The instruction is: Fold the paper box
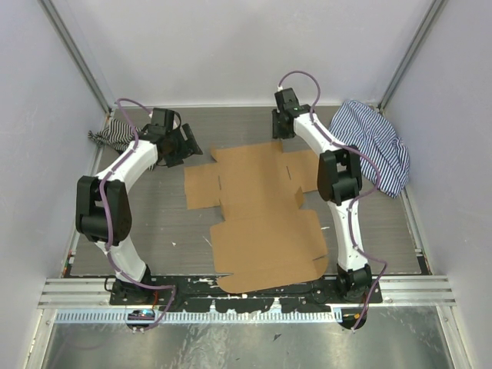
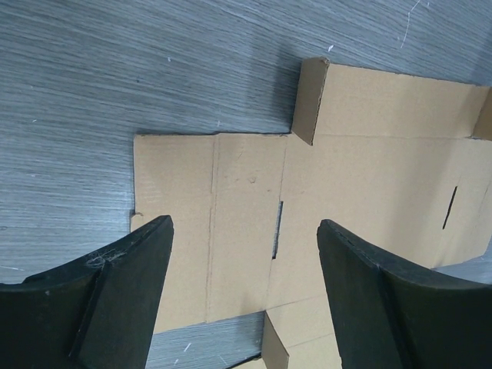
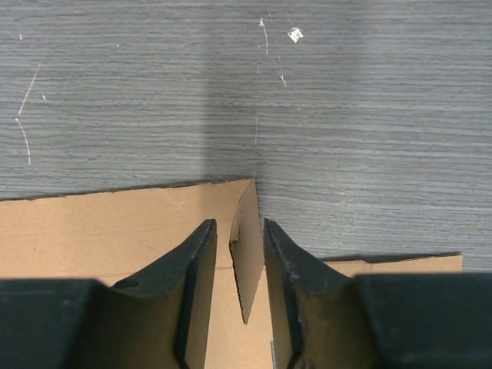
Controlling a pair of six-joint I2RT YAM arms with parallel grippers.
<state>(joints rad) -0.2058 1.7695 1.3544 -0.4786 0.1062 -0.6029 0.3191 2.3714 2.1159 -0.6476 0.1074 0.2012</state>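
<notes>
Two grippers hang at the box (image 1: pixel 261 219), lying mostly flat on the table (image 1: pixel 165 227); left gripper (image 2: pixel 244 231) gapes wide above its left flap (image 2: pixel 192 192); right gripper (image 3: pixel 238 231) straddles an upright tab (image 3: pixel 246 265) on its far edge; pinching or not, I cannot tell.

The grey wood-grain bench (image 1: pixel 165 227) carried a blue-and-white striped cloth (image 1: pixel 380 146) bunched at its far right corner; a darker striped cloth (image 1: pixel 108 136) lay crumpled at the far left edge; an aluminium rail (image 1: pixel 77 290) ran along the near edge; a small white fleck (image 3: pixel 295 34) and thin white scratches marked the surface; pale walls (image 1: pixel 231 46) stood around it.
</notes>
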